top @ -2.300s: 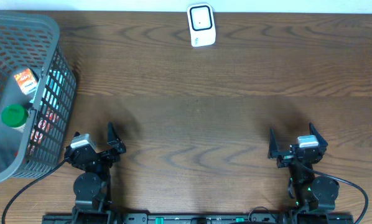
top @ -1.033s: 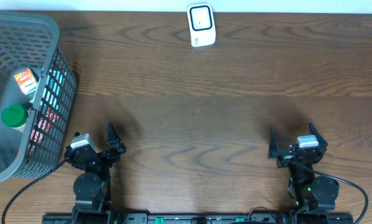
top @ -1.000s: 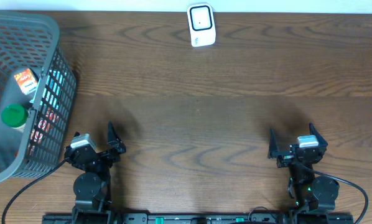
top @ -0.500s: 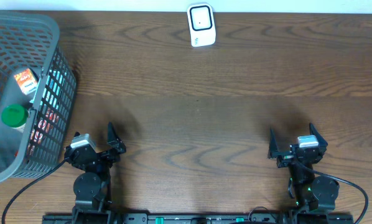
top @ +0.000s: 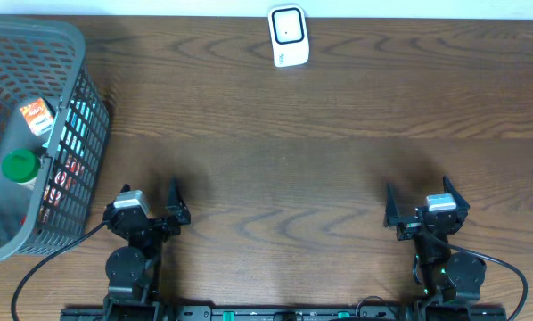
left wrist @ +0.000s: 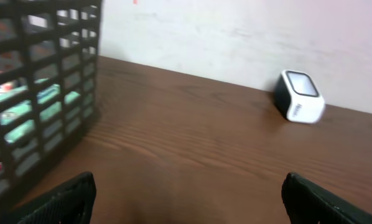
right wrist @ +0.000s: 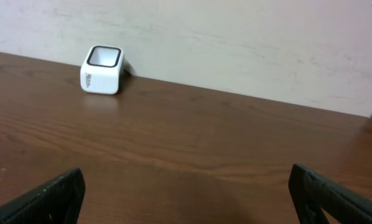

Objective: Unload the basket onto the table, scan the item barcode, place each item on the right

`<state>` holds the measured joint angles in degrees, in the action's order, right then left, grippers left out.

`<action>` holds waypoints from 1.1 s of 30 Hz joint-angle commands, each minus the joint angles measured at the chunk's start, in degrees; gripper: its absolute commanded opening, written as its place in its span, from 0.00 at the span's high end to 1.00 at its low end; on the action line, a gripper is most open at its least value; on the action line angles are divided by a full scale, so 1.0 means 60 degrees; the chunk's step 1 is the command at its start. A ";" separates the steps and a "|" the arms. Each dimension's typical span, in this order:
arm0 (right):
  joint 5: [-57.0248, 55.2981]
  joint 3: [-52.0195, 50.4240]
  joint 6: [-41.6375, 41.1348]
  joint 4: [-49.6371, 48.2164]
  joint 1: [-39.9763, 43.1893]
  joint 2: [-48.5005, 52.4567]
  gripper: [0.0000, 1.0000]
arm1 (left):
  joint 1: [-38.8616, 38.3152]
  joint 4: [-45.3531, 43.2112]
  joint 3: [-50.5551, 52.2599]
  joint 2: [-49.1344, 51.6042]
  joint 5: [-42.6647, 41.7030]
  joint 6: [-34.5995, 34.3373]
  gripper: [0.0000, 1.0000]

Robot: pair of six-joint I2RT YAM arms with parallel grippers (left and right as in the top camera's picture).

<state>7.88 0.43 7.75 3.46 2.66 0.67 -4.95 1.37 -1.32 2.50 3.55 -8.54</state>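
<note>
Now, overhead: left gripper and right gripper sit at the near table edge, jaws apart, both empty. Candidate items, a green-capped bottle and an orange packet, lie inside the basket at far left. The scanner stands far centre.

Left wrist: the basket wall stands between gripper and items. Risk: fingers snag the mesh on a low approach.

Right wrist: bare table up to the scanner. Barcode side unknown, so a misread is possible.
</note>
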 commanded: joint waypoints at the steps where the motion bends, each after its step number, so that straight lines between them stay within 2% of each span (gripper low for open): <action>1: -0.0015 -0.0018 -0.0142 0.0033 -0.0084 -0.0047 0.01 | 0.0047 0.0379 -0.0044 -0.0062 -0.0499 0.0211 0.04; 9: -0.0018 -0.0018 -0.0142 0.0033 -0.0084 -0.0047 0.01 | 0.0047 0.0707 -0.1545 0.0940 -0.0521 0.0200 0.04; 15: -0.0015 -0.0018 -0.0142 0.0033 -0.0084 -0.0047 0.01 | 0.0047 0.2994 -0.4630 0.3479 -0.0965 0.0182 0.04; 21: -0.0015 -0.0018 -0.0142 0.0033 -0.0084 -0.0047 0.01 | 0.0047 0.5213 -0.7759 0.5992 -0.3985 0.1242 0.04; 27: -0.0018 -0.0018 -0.0142 0.0033 -0.0084 -0.0047 0.01 | 0.0047 0.5442 -0.7945 0.6696 -0.5690 0.1242 0.04; 33: -0.0018 -0.0018 -0.0142 0.0033 -0.0084 -0.0047 0.01 | 0.0047 0.5457 -0.8357 0.6710 -0.5705 0.0805 0.04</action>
<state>7.88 0.40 7.75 3.46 2.66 0.69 -4.91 34.15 -48.47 43.13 -27.70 -2.74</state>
